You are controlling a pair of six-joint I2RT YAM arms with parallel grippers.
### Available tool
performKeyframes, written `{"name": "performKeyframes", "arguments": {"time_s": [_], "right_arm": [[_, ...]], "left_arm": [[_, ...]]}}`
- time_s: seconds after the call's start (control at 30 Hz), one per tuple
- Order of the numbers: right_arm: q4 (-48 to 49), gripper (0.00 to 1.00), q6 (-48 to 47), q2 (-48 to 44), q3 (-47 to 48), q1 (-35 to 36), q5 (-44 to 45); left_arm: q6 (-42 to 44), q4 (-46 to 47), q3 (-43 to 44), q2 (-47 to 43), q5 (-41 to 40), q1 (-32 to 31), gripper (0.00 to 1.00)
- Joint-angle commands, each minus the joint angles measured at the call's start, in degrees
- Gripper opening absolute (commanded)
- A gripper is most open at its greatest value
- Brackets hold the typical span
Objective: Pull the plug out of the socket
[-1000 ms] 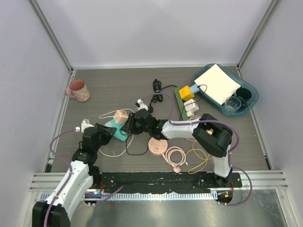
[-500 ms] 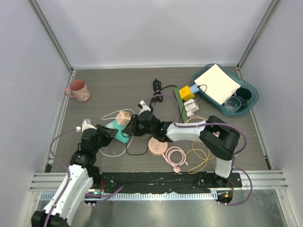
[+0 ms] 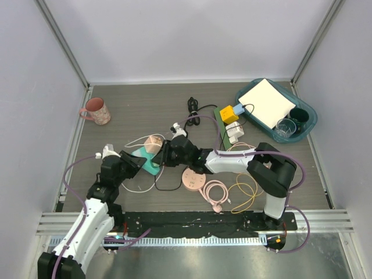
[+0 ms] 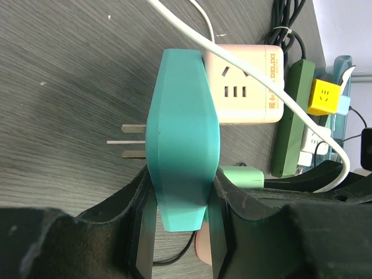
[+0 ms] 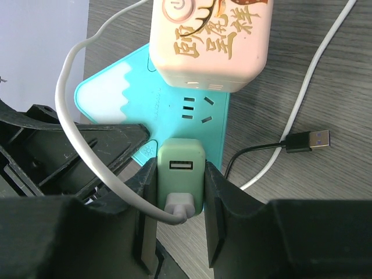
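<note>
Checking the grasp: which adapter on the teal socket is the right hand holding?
The green adapter, clamped in the right hand; the pink one sits untouched.

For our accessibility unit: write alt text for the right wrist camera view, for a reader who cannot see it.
The right pincer grips a pale green USB charger plug seated in a flat teal socket block held above grey wood by the left pincer. A white cable leaves the plug's port, and a pink cube adapter with gold lettering sits on the block's far end.
</note>
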Motion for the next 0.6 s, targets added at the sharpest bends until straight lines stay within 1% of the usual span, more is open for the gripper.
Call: {"name": "performKeyframes", "arguments": {"time_s": [0.0,0.07,0.1,0.17,0.2,0.27,0.43,0.5,0.53,0.57], "right_arm": [[0.10,0.01,-2.45,-6.36,2.50,-1.18,2.26],[-1.31,0.01,-1.93,-4.87,4.08,-1.18,2.08],[-5.23,0.01,-0.79,-4.43,6.96,-1.26,2.86],[-10.00,0.01,-0.26,-3.55,10.75,-1.35,4.36],[-14.11,0.01,0.18,-3.37,13.81,-1.35,6.54],[-16.16,0.01,0.80,-3.72,14.90,-1.53,7.26],[-15.03,0.01,1.24,-3.55,12.71,-1.53,5.69],[-9.69,0.01,-0.42,-3.89,9.56,-1.44,4.81],[-7.93,0.01,-3.73,-3.90,8.67,-1.18,4.72],[-7.21,0.01,-4.90,-3.64,8.22,-0.91,4.63]], "left_arm": [[5.72,-3.60,-0.07,1.18,-11.55,1.40,0.00],[5.46,-2.81,-0.69,1.00,-11.73,1.49,0.00],[5.37,-2.81,-0.86,1.00,-11.99,1.40,0.00],[5.20,-2.55,-0.78,1.26,-12.78,1.49,0.00],[5.11,-2.55,-0.69,1.53,-12.87,1.40,0.00],[5.02,-2.55,-0.43,2.41,-13.05,1.31,0.00],[5.02,-2.55,0.01,4.42,-13.40,1.22,0.00],[5.02,-2.46,0.54,5.30,-13.49,1.14,0.00],[4.93,-2.37,0.80,6.44,-13.49,1.05,0.00],[5.28,-2.28,1.06,6.97,-13.49,1.05,0.00]]}}
